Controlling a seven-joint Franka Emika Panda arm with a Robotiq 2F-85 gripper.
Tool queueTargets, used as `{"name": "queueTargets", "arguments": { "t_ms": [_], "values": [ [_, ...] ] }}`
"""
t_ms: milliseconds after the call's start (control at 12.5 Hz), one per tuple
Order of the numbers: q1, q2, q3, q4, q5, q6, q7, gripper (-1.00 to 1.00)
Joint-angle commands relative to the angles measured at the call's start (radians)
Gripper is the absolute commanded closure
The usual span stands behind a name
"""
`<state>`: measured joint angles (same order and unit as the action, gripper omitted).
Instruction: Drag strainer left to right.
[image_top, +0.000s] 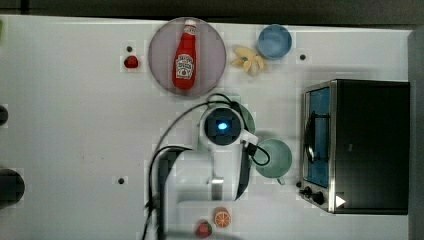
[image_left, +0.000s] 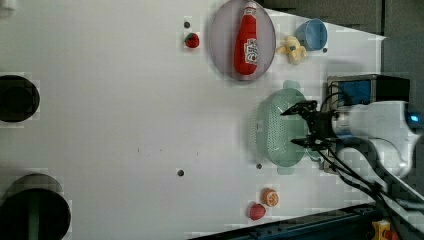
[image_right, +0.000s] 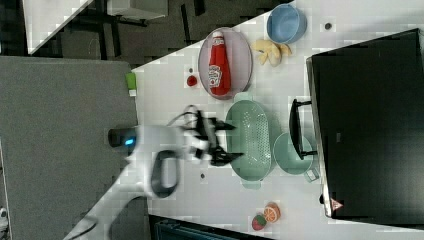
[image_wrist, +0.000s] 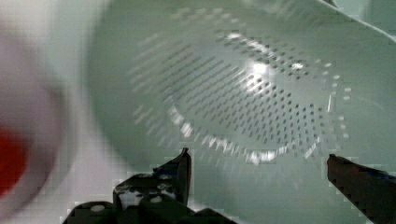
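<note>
- Mint-green plastic, oval, wide-rimmed, base dotted with rows of small holes: the strainer (image_right: 249, 144), upright on the white table (image_top: 75, 130), a small tab handle at each end.
- Lying in the right view between the grey plate (image_right: 240, 47) and the mint-green cup (image_right: 292, 154), just beside the cup and near the toaster oven (image_right: 370, 125).
- Glossy inside, with bright glints on the perforated floor in the wrist view (image_wrist: 252, 102).
- Gripper (image_left: 302, 125) over the strainer's rim in the left view, black fingers (image_wrist: 180, 170) spread wide apart, nothing between them; not clear whether touching the plastic.
- White, rounded arm housing with a blue light covering most of the strainer in the top view, black cables looping beside it.
- Red ketchup bottle (image_top: 185, 55) lying flat on the round grey plate, white cap and label.
- Round blue bowl (image_top: 274, 41) near the table's far edge in the top view, pale yellow banana peel (image_top: 248, 60) just beside it.
- Boxy black and metal toaster oven with a bar handle and knobs, close to the cup on the top view's right.
- Small red strawberry (image_top: 131, 62) to the top view's left of the plate; another strawberry (image_top: 203, 229) and an orange slice (image_top: 222, 218) touching, at the top view's bottom edge.
</note>
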<state>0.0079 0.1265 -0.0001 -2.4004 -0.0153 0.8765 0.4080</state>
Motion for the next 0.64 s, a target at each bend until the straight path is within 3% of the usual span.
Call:
{"name": "queueTargets", "arguments": {
  "t_ms": [80,320,640],
  "values": [
    [0.013,-0.213,0.031,0.038,0.004,-0.068,-0.257,-1.00],
    [0.012,-0.389,0.029,0.041,0.004,-0.211,-0.380,-1.00],
    [0.011,-0.599,0.028,0.113,0.003,-0.542,-0.386,-1.00]
  ]
}}
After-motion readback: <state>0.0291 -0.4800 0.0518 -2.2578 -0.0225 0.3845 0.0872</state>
